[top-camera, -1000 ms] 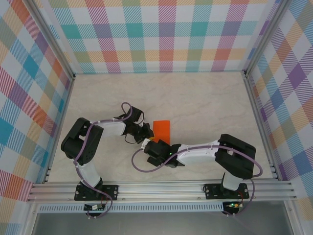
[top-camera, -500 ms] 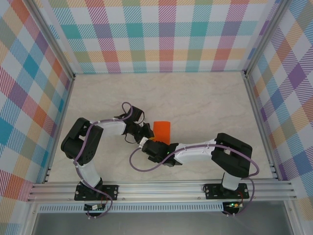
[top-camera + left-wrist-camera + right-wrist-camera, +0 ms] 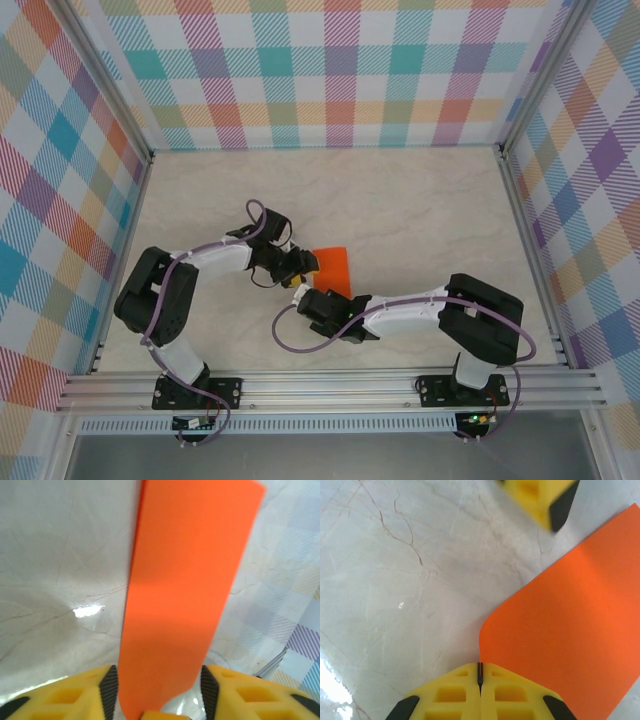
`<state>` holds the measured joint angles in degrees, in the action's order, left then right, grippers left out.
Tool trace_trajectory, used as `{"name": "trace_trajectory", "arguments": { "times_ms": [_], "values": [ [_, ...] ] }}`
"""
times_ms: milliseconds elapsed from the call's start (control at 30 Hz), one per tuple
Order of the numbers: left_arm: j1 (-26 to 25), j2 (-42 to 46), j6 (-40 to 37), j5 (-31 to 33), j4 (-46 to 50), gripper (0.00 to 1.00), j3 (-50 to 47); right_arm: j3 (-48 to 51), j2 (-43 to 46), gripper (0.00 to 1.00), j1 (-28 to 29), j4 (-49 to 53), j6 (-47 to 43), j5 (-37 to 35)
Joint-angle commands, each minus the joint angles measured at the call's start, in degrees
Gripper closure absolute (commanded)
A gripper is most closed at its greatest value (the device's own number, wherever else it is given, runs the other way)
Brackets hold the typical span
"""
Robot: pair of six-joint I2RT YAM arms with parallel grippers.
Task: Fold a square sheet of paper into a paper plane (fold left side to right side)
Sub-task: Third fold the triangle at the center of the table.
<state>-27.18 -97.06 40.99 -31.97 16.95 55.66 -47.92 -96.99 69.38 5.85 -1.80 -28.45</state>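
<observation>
Right tool (image 3: 480, 674) closed tight, tips at the near corner of the orange sheet of paper (image 3: 570, 630); can't tell if it pinches it. Sheet sits mid-worktop (image 3: 420, 210), just past the right tool. Left tool (image 3: 158, 680) jaws apart, sheet's end between them, pads not clamping.

paper (image 3: 333, 265): plain orange | table (image 3: 420, 210): pale marbled | walls (image 3: 330, 70): multicolour plaid | fingers (image 3: 451, 694): yellow
</observation>
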Motion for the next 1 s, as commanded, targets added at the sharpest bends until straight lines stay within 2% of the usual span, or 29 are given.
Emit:
{"name": "trace_trajectory", "arguments": {
  "times_ms": [0,100,167,367,467,767,967],
  "values": [
    [2.33,2.91,-4.43,-0.64,5.76,0.45,2.78,0.37,1.89,1.00,-0.39,0.52,1.85,1.63],
    [3.25,2.98,-5.93,-0.61,7.42,0.44,5.29,0.27,2.05,1.00,-0.56,0.57,2.11,1.74],
    [3.19,1.60,-6.16,-1.43,6.27,0.47,7.37,0.24,2.16,1.00,-0.74,0.27,2.48,2.39],
    [0.20,-9.43,-6.75,-5.38,3.53,0.71,15.91,0.00,1.98,1.00,-1.18,0.37,3.37,2.48],
    [-1.54,-15.09,-6.90,-6.08,3.17,0.77,20.02,0.02,1.89,1.00,-1.36,0.52,3.72,2.61],
    [-4.29,-24.78,-7.14,-4.59,4.13,0.82,26.87,-0.13,2.11,1.00,-1.87,0.41,4.60,4.19],
    [-4.46,-27.53,-8.38,-3.23,5.26,0.85,26.70,-0.37,4.28,1.00,-4.34,1.25,5.72,10.33]
  ]
}}
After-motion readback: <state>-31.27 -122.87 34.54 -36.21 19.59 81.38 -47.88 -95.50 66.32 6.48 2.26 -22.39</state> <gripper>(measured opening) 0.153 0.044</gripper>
